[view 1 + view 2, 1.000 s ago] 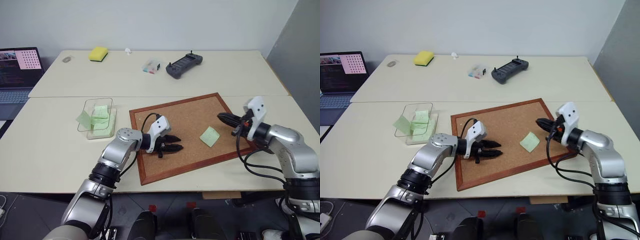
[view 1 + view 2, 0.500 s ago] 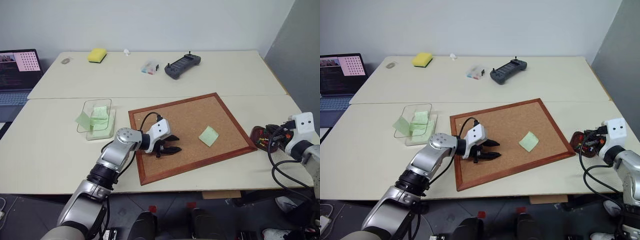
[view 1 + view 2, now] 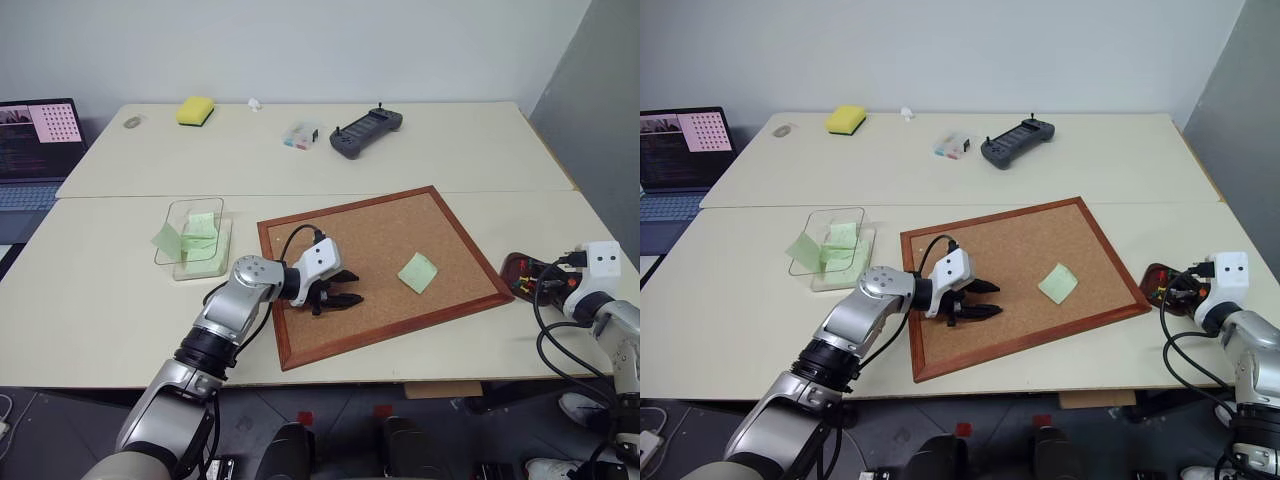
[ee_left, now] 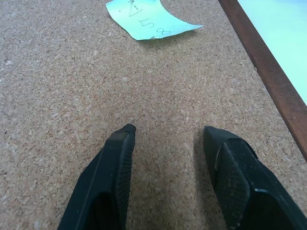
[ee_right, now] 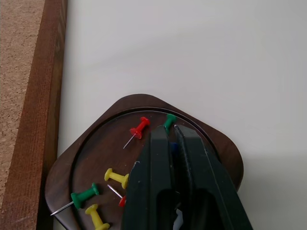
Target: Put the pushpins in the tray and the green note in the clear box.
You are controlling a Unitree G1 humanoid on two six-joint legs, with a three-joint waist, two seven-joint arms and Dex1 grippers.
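Pushpins (image 5: 139, 129) lie loose in the dark brown tray (image 5: 211, 139), which sits on the table just off the corkboard's right edge: 2 green, 2 yellow and a red one in plain sight, with another red head half hidden under the fingers. So the pin half of the job looks done, or nearly so. The right gripper (image 5: 169, 128) hangs right over the tray with its black fingers drawn narrow, a thin gap between the tips; whether anything is pinched there I cannot tell.

The green note (image 3: 418, 272) lies flat on the corkboard (image 3: 340, 235), right of centre, unpinned as far as I can see and not yet in the clear box (image 3: 193, 236). That box stands on the table just left of the board and already holds a few pale green slips. The left gripper (image 4: 168, 132) hovers low over the cork, jaws apart and empty, pointing toward the note with bare cork between them.

Farther back sit a yellow sponge (image 3: 196, 108), a small clear case (image 3: 302, 134), a grey handheld controller (image 3: 366, 130) and a laptop (image 3: 35, 135), all well clear. The left gripper, bare cork and the board's raised wooden frame lie between note and box.
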